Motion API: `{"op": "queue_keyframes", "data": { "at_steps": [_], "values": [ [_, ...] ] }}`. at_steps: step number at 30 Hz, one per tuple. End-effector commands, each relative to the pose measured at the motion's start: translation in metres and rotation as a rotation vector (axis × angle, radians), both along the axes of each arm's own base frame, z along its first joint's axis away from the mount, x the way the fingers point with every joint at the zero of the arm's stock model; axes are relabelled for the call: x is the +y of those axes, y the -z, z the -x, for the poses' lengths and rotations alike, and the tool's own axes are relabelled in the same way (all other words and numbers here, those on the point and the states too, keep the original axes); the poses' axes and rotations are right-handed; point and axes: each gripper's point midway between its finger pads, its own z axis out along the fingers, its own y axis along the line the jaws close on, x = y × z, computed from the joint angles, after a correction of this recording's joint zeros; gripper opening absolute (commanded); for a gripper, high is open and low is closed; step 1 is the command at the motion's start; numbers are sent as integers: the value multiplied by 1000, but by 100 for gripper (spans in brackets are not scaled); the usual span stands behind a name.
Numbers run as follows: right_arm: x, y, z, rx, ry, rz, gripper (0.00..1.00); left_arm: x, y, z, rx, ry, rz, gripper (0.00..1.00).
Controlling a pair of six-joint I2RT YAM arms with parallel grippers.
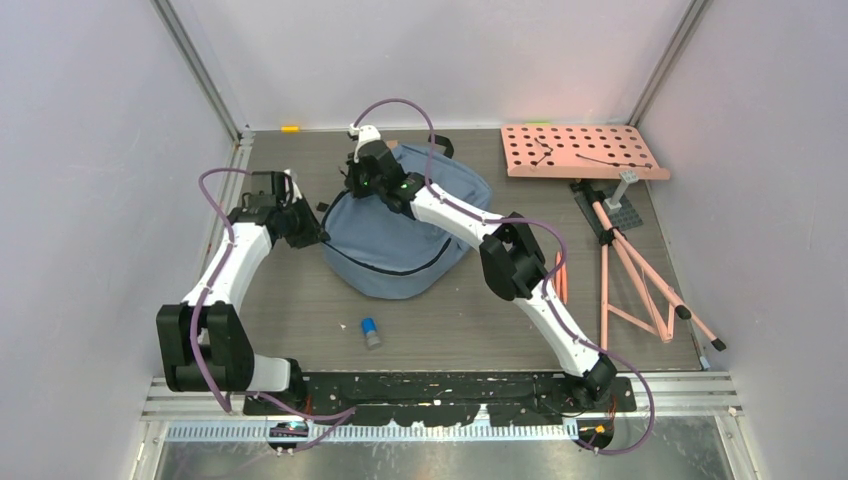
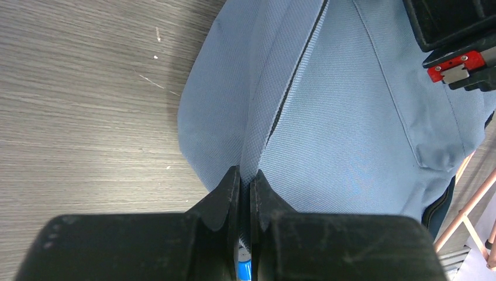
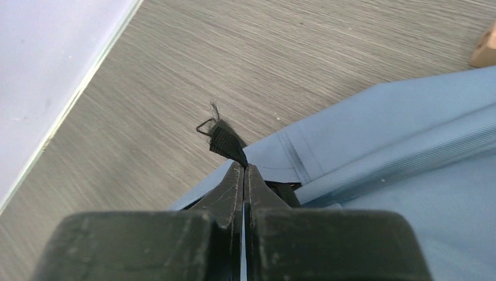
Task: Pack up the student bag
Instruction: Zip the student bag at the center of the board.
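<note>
The student bag, a grey-blue fabric backpack, lies in the middle of the table. At its left edge my left gripper is shut on a raised fold of the bag's fabric, with the jaws almost together. My right gripper reaches over the bag to its far left corner. There it is shut on a short black strap tab that sticks out past the fingertips. The bag fills the right of the right wrist view.
A salmon pegboard lies at the back right, with a folded salmon stand in front of it. Two orange pens lie by the right arm. A small blue-capped cylinder lies on the table in front of the bag.
</note>
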Motion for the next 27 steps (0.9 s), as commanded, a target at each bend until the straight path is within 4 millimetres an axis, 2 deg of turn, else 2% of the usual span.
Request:
{"op": "queue_keyframes", "data": {
  "at_steps": [1,6,10,13,16,19,20,24,26,27],
  "values": [
    [-63,-53,-44,-143,228,60,0,8,-2,14,70,-2,-32,0],
    [-85,-43,-52,-143,296,126,0,10,-1,12,74,-8,-33,0],
    [-95,-33,-55,-131,314,167,0,12,-2,10,73,-18,-30,0],
    [-96,-30,-55,-124,307,167,0,11,-3,7,70,-17,-24,0],
    [-86,-37,-53,-126,241,122,0,10,-6,0,49,-13,-15,0],
    [-74,-67,-52,-161,174,43,4,16,-9,-13,27,-24,-19,0],
    [-70,-76,-49,-167,148,23,13,22,-11,-20,19,-37,-21,0],
    [-68,-137,-46,-245,131,-53,44,44,-15,-51,-14,-75,-22,0],
    [-72,-164,-42,-293,124,-67,53,53,-20,-72,-40,-82,-31,0],
    [-75,-170,-42,-318,118,-49,55,56,-21,-82,-51,-81,-38,0]
  ]
}}
